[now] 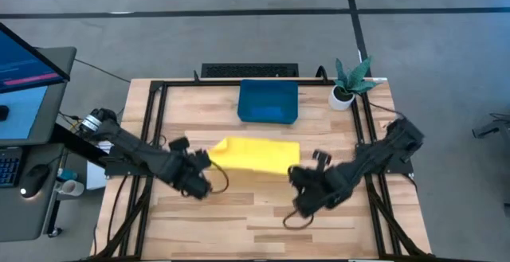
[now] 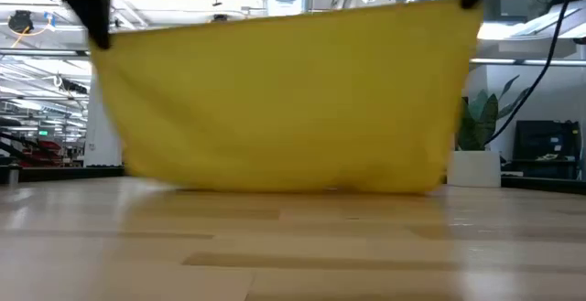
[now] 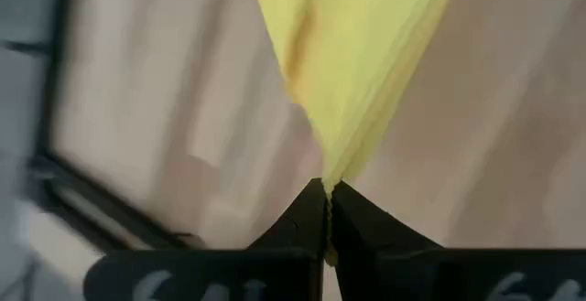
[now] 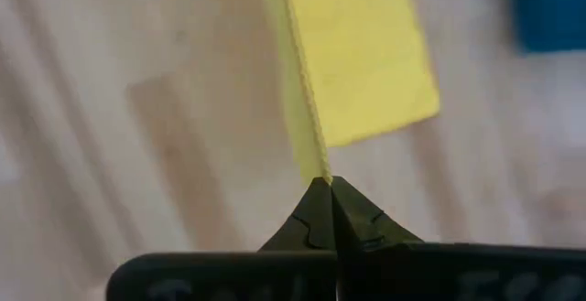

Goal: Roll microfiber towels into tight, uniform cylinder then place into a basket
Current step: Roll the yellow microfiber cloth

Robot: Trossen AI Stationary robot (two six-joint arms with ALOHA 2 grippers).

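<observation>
Above the bench (image 1: 263, 214), left end effector (image 3: 327, 191) and right end effector (image 4: 328, 184) each pinch a yellow towel (image 2: 284, 100) corner, hanging taut.

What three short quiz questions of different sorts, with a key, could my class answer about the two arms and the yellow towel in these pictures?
1. True or false: both grippers are shut on the yellow towel.
2. Multiple choice: the towel's lower edge is A) hanging high above the table, B) at the table top, C) inside the basket.
3. Short answer: what stands beside the basket, near the table's corner?

Key
1. True: the left gripper and right gripper each pinch a top corner.
2. B.
3. A potted plant.
</observation>
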